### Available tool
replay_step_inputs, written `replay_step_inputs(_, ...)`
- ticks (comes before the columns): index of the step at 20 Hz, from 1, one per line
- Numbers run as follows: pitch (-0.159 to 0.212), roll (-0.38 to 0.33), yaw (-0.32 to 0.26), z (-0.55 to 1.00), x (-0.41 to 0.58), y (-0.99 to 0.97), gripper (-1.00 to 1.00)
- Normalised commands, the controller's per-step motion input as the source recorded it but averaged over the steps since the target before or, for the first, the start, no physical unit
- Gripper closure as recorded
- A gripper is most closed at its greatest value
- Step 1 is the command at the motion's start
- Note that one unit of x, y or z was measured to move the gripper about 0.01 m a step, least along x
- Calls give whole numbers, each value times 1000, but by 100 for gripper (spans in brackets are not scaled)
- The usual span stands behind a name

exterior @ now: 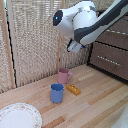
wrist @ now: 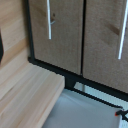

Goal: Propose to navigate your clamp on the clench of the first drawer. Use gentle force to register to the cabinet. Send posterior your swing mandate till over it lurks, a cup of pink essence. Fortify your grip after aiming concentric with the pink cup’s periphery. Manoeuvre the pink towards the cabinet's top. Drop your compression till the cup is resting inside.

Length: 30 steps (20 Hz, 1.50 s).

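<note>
Cabinet (exterior: 111, 44) is your landmark: it stands at the far end of the table (exterior: 95, 100), and the exterior view cuts it off, so you see only two brown drawer fronts with silver bar handles and nothing of its top panel. Your arm hangs in the air in front of those drawer fronts, its white and grey links covering much of the upper one. The gripper (exterior: 74, 47) sits at the arm's low end, off the cabinet's front and well above the table. It is too blurred for you to tell whether its fingers are spread or pressed together, and nothing appears to be held in it.

The pink cup (exterior: 64, 76) stands upright on the table, out in front of the cabinet and below the gripper, with its handle on the cabinet side. Farther out from the cabinet stands a blue mug (exterior: 57, 93), with a flat orange piece (exterior: 73, 89) just beside it. A patterned plate (exterior: 20, 116) lies farthest from the cabinet, partly cut off.

Your wrist view shows the drawer fronts (wrist: 60, 35), their handles and a strip of table, but no fingers, so it looks to be aimed at the cabinet. Judging by this, the cup grasp is not yet made.
</note>
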Motion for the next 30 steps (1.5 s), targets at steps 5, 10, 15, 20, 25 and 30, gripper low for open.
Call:
replay_step_inputs(5,-38,-331,124,0,-183,-332,-100)
replay_step_inputs(10,-28,-241,134,-9,-21,-491,-100)
replay_step_inputs(15,-17,-214,131,-15,-8,-537,-100)
replay_step_inputs(20,-6,-218,77,108,-162,-605,-100)
replay_step_inputs(25,0,-141,62,29,-170,-760,-100)
replay_step_inputs(30,0,-19,92,0,-31,-869,-100)
